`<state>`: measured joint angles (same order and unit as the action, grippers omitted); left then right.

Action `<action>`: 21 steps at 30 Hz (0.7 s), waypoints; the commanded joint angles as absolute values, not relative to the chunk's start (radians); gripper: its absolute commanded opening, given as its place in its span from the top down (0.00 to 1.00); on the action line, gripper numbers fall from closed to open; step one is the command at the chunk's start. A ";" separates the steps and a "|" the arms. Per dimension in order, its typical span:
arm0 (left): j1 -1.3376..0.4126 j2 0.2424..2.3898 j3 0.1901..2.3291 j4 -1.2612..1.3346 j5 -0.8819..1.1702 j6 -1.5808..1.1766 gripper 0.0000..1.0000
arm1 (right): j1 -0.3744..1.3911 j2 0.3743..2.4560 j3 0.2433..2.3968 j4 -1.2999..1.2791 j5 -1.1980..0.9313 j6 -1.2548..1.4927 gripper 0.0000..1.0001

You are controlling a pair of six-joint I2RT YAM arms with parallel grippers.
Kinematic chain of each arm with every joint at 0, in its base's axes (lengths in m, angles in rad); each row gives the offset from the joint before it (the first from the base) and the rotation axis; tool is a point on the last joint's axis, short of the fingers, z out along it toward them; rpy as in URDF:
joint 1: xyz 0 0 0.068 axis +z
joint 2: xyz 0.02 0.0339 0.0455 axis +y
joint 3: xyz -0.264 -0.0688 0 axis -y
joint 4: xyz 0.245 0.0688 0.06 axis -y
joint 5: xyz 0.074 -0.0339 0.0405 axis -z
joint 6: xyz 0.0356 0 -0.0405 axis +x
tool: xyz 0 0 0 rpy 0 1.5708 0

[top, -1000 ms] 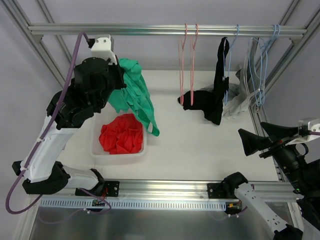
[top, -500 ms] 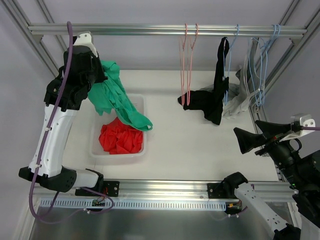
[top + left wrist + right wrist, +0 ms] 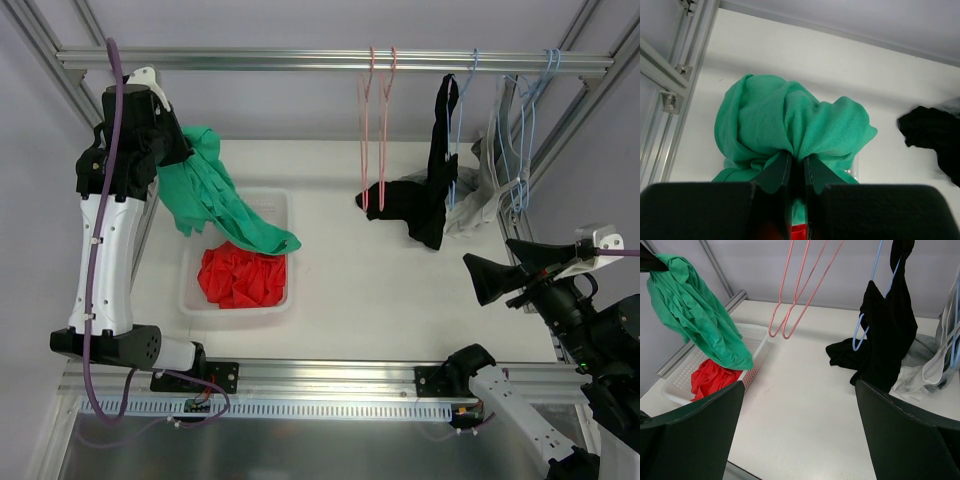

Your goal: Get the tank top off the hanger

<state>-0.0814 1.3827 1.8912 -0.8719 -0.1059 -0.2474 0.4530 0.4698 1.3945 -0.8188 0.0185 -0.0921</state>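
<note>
Since a second ago our left arm has swung out toward the left side of the table, straightening as it went and carrying the green tank top [image 3: 214, 198] with it. The cloth, which hung past the right edge of the white basket [image 3: 287, 291], now hangs over the basket, with its lower end above the red garment [image 3: 240, 276] already lying there. Whether the hem touches that red pile we cannot tell.

Our left gripper [image 3: 797, 167] is clamped on a bunched fold of the green tank top, the fingers pressed close together with fabric spilling out on both sides. Our right gripper [image 3: 487, 256] has barely shifted. It hangs at the near right with its fingers spread wide, holding nothing.

We judge the main job done. The tank top is clear of the pink hangers [image 3: 375, 120], which hang bare from the rail [image 3: 300, 60], well apart from the cloth. What remains is probably the drop into the basket. For that we need the bulk of the fabric over the middle of the basket, or a loose end may drape over its rim when we let go. The black garment [image 3: 437, 190] farther right hangs untouched.
</note>
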 commanded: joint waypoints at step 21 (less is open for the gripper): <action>-0.403 1.385 1.162 -0.743 -0.204 -0.656 1.00 | 0.449 0.472 1.269 -0.732 -0.072 -0.051 0.01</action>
<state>-0.3885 1.4158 1.2968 -0.7887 -0.1040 -0.4725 0.4530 0.4694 1.2724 -0.7959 -0.0345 -0.0708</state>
